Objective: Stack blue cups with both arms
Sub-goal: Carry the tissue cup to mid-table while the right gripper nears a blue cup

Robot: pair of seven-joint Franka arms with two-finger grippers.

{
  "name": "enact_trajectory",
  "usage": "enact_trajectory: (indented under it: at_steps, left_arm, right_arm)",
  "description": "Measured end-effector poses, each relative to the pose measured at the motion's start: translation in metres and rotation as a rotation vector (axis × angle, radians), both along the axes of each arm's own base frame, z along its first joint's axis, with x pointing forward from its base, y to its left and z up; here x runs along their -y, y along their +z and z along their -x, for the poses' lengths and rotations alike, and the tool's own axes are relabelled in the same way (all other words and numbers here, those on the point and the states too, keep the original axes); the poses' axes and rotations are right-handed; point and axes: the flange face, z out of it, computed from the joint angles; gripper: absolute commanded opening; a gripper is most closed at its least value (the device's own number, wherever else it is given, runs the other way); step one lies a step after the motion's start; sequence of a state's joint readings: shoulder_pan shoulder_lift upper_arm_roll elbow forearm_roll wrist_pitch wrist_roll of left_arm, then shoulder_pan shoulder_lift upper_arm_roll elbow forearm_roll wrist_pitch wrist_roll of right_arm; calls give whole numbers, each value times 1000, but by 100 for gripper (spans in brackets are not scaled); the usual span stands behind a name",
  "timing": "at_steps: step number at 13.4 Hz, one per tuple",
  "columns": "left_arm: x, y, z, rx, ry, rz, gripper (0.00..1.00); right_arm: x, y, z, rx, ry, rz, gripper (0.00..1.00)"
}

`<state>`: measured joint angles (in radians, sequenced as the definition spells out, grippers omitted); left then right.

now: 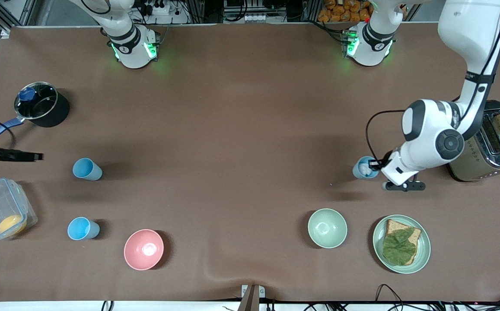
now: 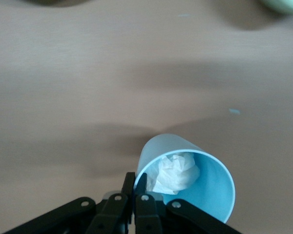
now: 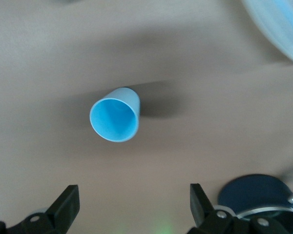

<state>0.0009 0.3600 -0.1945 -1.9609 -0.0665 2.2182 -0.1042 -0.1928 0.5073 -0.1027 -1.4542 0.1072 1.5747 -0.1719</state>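
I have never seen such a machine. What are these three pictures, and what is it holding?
Two white robot arms work at a brown table. One picture looks down from high; the other two come from cameras on the wrists. The left gripper is shut on the rim of a blue cup with paper inside, beside the toaster. The right gripper is open over another blue cup. A third blue cup, two bowls, a pot and a plate also stand there.

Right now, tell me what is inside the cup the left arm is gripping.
A crumpled white wad sits inside the grey-blue cup. The left gripper is shut on its rim. The wad covers the cup's bottom.
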Motion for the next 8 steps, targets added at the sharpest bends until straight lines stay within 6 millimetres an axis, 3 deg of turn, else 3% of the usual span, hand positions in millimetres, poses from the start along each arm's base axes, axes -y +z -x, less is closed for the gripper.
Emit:
enact_trajectory:
  at_steps: [2, 5, 8]
  left_arm:
    - [45, 20, 12, -2, 0, 38, 0]
    - [121, 32, 35, -24, 81, 56, 0]
    - [189, 40, 63, -40, 131, 50, 0]
  right_arm:
    - [-24, -17, -11, -9, -20, 26, 100]
    - [-20, -34, -9, -40, -37, 29, 100]
    - [-21, -64, -6, -79, -20, 20, 100]
